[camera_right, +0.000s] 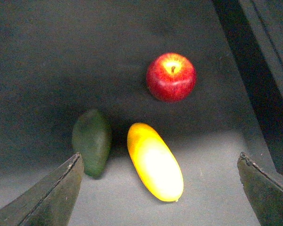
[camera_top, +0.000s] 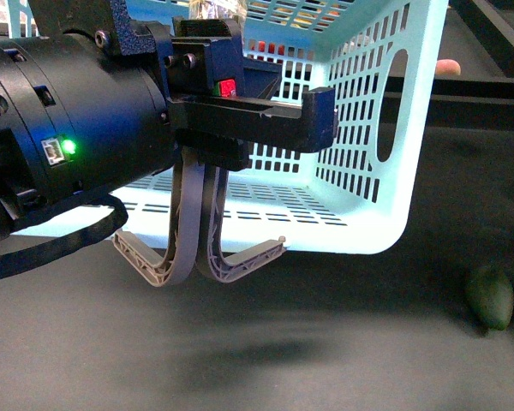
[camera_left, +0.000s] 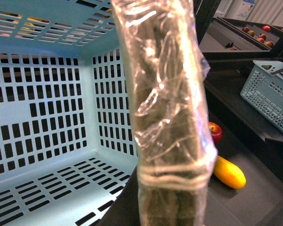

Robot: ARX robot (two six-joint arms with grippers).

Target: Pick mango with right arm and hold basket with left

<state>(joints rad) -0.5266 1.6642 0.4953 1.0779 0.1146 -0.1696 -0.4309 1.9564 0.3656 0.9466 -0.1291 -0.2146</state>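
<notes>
The yellow mango (camera_right: 155,162) lies on the dark table, between the spread fingers of my right gripper (camera_right: 159,156), which is open and hovers over it. The mango also shows in the left wrist view (camera_left: 228,172). The light blue slotted basket (camera_top: 360,171) is held tilted above the table by my left gripper (camera_top: 197,261). That gripper is shut on the basket with its grey fingers. In the left wrist view its plastic-wrapped fingers (camera_left: 170,117) are seen at the basket's corner (camera_left: 61,117). My right arm is out of the front view.
A dark green mango (camera_right: 92,141) lies right beside the yellow one and also shows in the front view (camera_top: 488,295). A red apple (camera_right: 171,76) sits just beyond them. A second grey-blue basket (camera_left: 269,94) stands on a raised ledge.
</notes>
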